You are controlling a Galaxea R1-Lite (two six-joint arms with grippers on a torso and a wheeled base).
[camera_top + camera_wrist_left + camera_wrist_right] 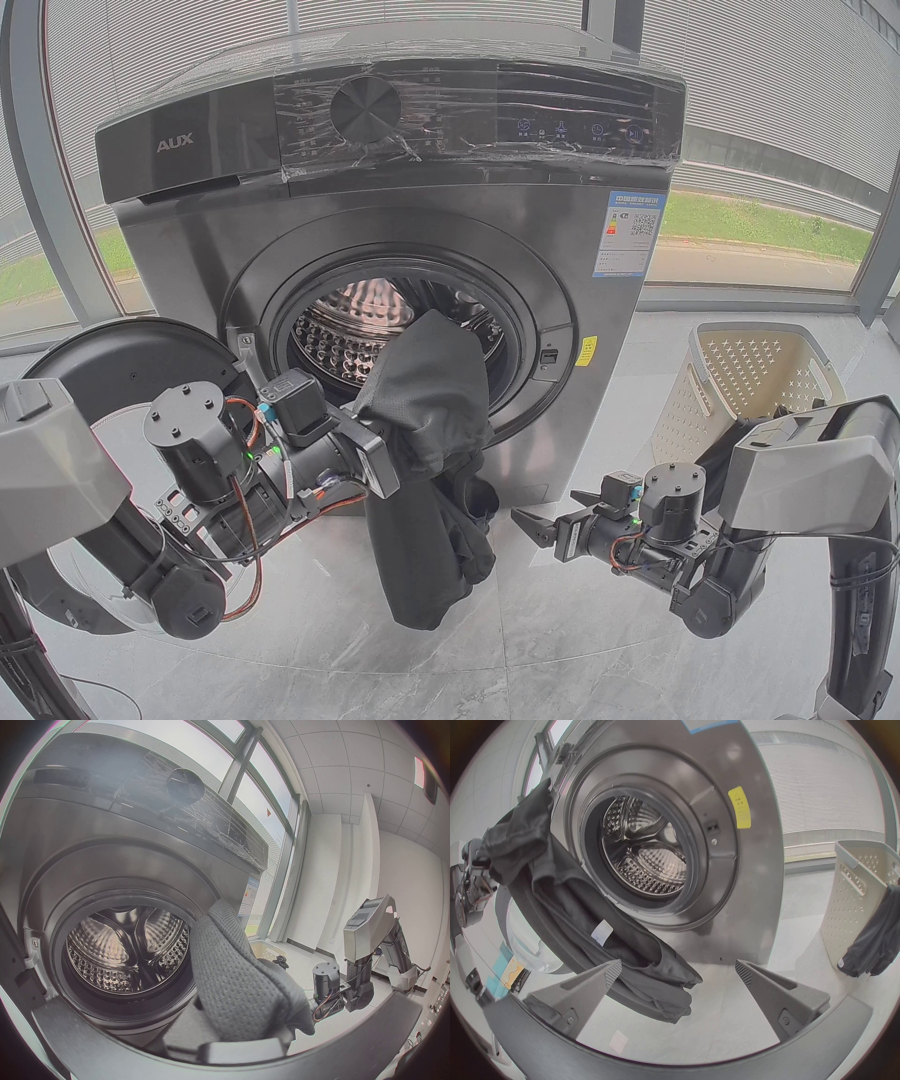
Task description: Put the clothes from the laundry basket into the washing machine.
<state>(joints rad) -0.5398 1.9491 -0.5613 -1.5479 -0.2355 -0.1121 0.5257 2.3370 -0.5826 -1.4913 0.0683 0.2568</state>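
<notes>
Dark garment [427, 450] | left jaws clamp it before washing machine [375, 216] | right jaws apart | glossy floor [562, 637], windows [778, 94]

Bright daylight from the tall windows [787, 103] behind the grey steel washing machine [562, 309]. Glare on its perforated chrome drum [361, 314]. Soft shadows on the pale tiled floor [562, 647]. Wrist views bulge; corners black.

Drum mouth [361, 328] gapes free on its left half; the dark garment [427, 450] hangs across the right half and down the washing machine [562, 375] front. Open door [122, 361] crowds the left side. The garment's hanging end lies ahead of the right gripper [548, 514].
</notes>
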